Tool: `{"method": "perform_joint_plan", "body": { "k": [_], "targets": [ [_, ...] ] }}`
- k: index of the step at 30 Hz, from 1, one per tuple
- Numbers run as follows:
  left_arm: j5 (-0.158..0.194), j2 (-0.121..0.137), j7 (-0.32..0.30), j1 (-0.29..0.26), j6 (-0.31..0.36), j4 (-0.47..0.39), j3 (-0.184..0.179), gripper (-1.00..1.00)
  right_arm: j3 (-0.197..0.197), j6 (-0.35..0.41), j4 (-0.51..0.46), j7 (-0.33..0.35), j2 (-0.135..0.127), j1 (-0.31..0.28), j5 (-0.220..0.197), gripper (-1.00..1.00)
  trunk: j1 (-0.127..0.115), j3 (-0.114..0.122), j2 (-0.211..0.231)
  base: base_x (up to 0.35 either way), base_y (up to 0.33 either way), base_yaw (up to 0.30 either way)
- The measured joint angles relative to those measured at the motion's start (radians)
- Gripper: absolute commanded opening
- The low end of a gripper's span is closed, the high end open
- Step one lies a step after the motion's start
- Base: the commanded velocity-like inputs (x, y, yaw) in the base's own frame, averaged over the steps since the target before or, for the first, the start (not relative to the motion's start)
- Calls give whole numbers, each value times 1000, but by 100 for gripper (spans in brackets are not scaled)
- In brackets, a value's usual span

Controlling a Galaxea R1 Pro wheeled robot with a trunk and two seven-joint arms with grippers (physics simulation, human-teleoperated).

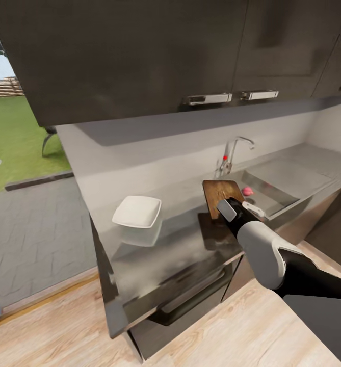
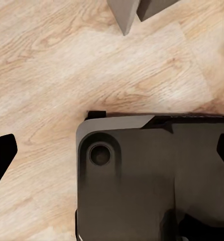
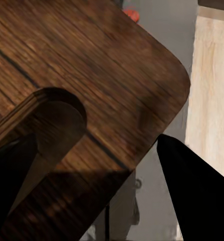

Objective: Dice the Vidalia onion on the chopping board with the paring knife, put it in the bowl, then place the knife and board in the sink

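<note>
Between the right gripper's [image 3: 99, 186] two dark fingers [image 3: 192, 186] sits the slotted end of the chopping board [image 1: 221, 193], seemingly clamped and lifted at a tilt off the countertop [image 1: 155, 255]. Judging by this, the board's transfer is underway. Just beyond the gripper lies the sink [image 1: 280, 186], a reddish object [image 1: 247, 191] inside; clearing its near rim comes next. The left gripper is open and empty.
</note>
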Motion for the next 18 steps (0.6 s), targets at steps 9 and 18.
{"method": "perform_joint_plan", "body": {
  "k": [9,18],
  "targets": [
    [0,0,0,0,0,1,0,100,2,4,0,20,2,0,-3,-100,0,14,0,-117,-266,62],
    [0,0,0,0,0,0,0,100,2,7,0,47,0,0,1,-100,0,27,0,-84,-269,184]
  ]
}}
